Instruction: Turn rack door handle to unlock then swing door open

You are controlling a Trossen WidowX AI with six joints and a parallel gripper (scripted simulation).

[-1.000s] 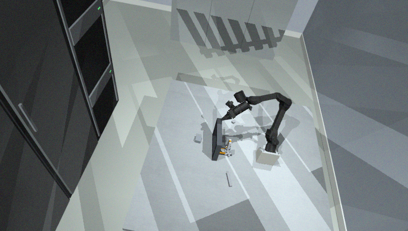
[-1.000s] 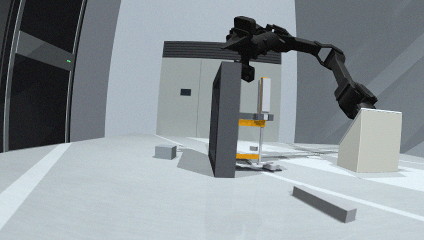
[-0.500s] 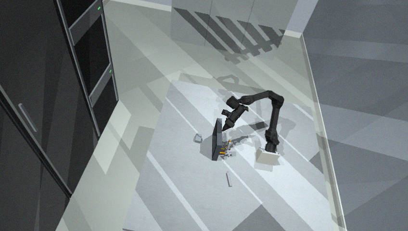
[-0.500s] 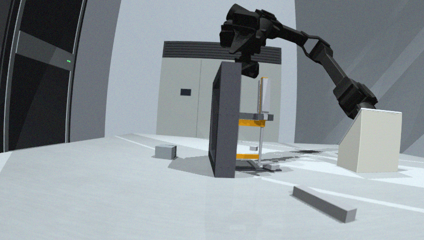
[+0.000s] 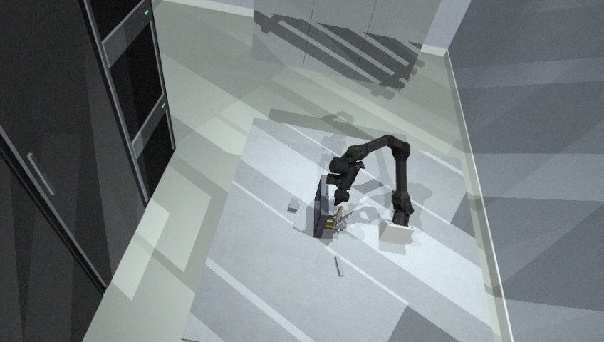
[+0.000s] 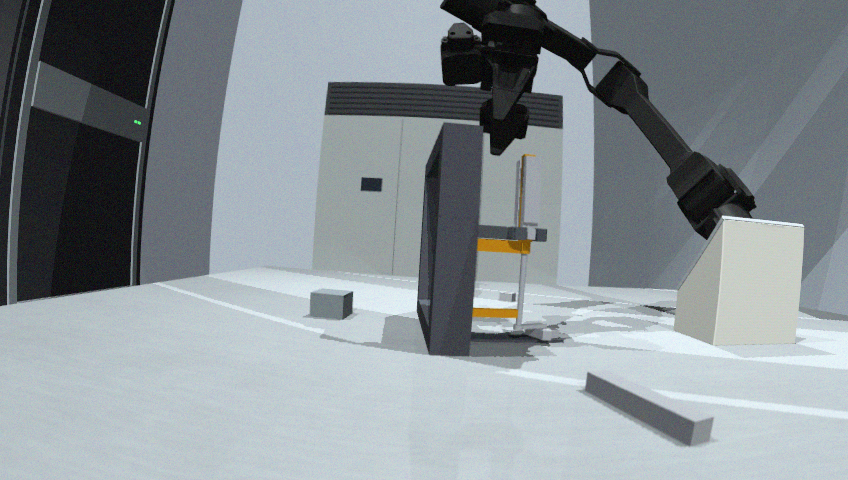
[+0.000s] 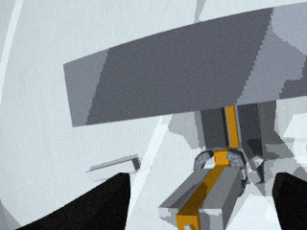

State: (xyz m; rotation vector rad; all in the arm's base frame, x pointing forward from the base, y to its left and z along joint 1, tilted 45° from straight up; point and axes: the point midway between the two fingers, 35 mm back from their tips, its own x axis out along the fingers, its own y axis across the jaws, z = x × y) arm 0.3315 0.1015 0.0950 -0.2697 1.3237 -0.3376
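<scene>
The rack frame (image 5: pixel 323 226) (image 6: pixel 458 237) (image 7: pixel 177 72) is a dark grey box standing upright on the table. The handle (image 6: pixel 529 193) (image 7: pixel 206 192) is an upright grey grip with an orange stripe, held out from the frame's robot side by orange brackets and a thin rod. No door panel shows swung out; its edge is hard to make out. My gripper (image 5: pixel 337 204) (image 6: pixel 498 135) (image 7: pixel 205 184) is open and points down above the handle. In the wrist view the handle's top lies between and below the two black fingers, with room on both sides. No contact shows.
A small grey block (image 5: pixel 293 204) (image 6: pixel 331 304) lies on the frame's far side. A long grey bar (image 5: pixel 338 266) (image 6: pixel 648 407) lies near the frame's end. Another small block (image 6: pixel 507 296) lies behind the handle. The arm's pale base (image 5: pixel 394 233) (image 6: pixel 755 285) stands to the right.
</scene>
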